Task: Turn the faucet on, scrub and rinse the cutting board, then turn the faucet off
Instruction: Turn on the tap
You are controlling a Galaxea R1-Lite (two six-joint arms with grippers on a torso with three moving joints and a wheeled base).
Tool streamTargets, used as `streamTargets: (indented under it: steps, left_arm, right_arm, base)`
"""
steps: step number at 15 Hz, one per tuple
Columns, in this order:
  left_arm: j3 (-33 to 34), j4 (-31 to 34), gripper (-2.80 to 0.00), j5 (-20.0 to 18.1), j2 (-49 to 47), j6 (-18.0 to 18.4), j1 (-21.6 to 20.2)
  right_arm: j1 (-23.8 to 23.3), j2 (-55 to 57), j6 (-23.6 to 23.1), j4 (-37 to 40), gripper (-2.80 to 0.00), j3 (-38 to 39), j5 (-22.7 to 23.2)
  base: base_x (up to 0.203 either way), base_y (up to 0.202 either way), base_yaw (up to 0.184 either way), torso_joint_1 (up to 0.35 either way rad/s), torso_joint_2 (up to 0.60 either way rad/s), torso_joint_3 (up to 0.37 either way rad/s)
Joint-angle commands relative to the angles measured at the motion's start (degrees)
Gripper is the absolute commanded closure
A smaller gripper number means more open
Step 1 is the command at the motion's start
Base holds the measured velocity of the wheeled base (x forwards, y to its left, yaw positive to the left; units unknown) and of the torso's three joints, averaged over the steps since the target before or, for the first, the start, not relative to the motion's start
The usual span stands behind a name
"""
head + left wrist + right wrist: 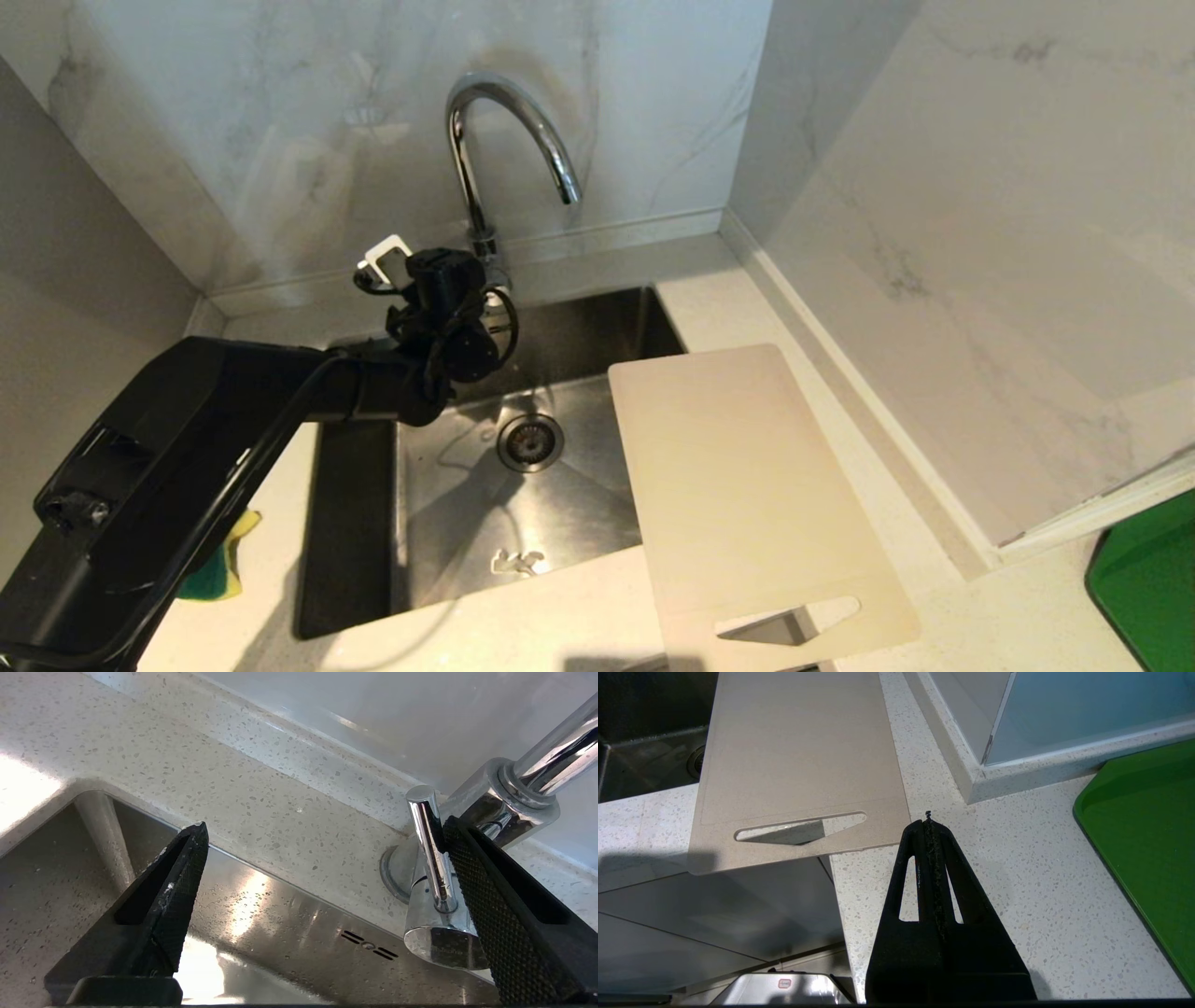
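Note:
The chrome faucet arches over the sink, and no water runs from its spout. My left gripper is at its base, open wide. The thin lever stands between the jaws, close against one finger's pad, while the other finger is far from it. The beige cutting board lies flat across the sink's right edge and the counter, with its handle slot toward the front. My right gripper is shut and empty, over the counter by the board's near corner.
A steel sink with a round drain sits below the faucet. A yellow-green sponge lies on the counter left of it. A green tray is at the far right. Marble walls close off the back and right.

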State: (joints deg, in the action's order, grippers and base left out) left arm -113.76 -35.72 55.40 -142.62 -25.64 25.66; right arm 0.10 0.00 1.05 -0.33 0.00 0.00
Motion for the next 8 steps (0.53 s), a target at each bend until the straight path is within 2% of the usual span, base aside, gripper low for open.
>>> streamTargets:
  steps: [1, 8]
  left_arm:
    - [0.11, 1.43, -2.8, 0.5, 0.11, -0.62, 0.05]
    - [0.2, 11.11, -2.8, 0.58, 1.82, -8.2, 1.15]
  right_arm:
    - [0.07, 0.06, 0.01, -0.02, 0.0, 0.0, 0.0]
    - [0.07, 0.0, 0.01, -0.02, 0.0, 0.0, 0.0]
  base:
    - [0.0, 0.0, 0.0, 0.0, 0.0, 0.0]
    - [0.0, 0.0, 0.0, 0.0, 0.0, 0.0]
